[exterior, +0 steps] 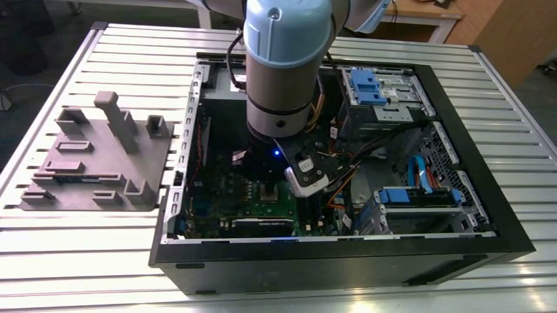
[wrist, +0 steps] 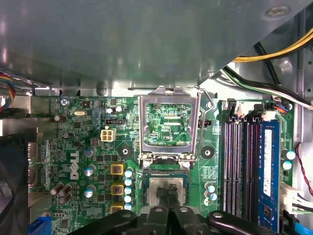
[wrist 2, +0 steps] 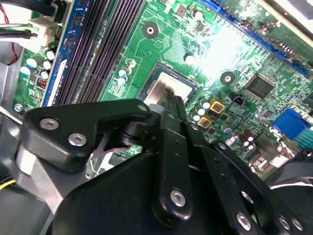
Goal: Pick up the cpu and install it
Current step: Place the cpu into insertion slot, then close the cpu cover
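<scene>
Pincer closed over cpu in socket, hinged frame open beside

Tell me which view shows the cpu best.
First wrist view: the cpu lies square-on in its socket. The second wrist view shows it at a slant; the exterior view, a small pale patch beneath the arm.

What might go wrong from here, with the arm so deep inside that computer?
The cpu lies at the socket right under the gripper; if it sits skewed, pressing might harm the socket. The open metal retaining frame stands right beside them, so a sideways move might catch it. In the exterior view, cables run close by the arm and might snag.
</scene>
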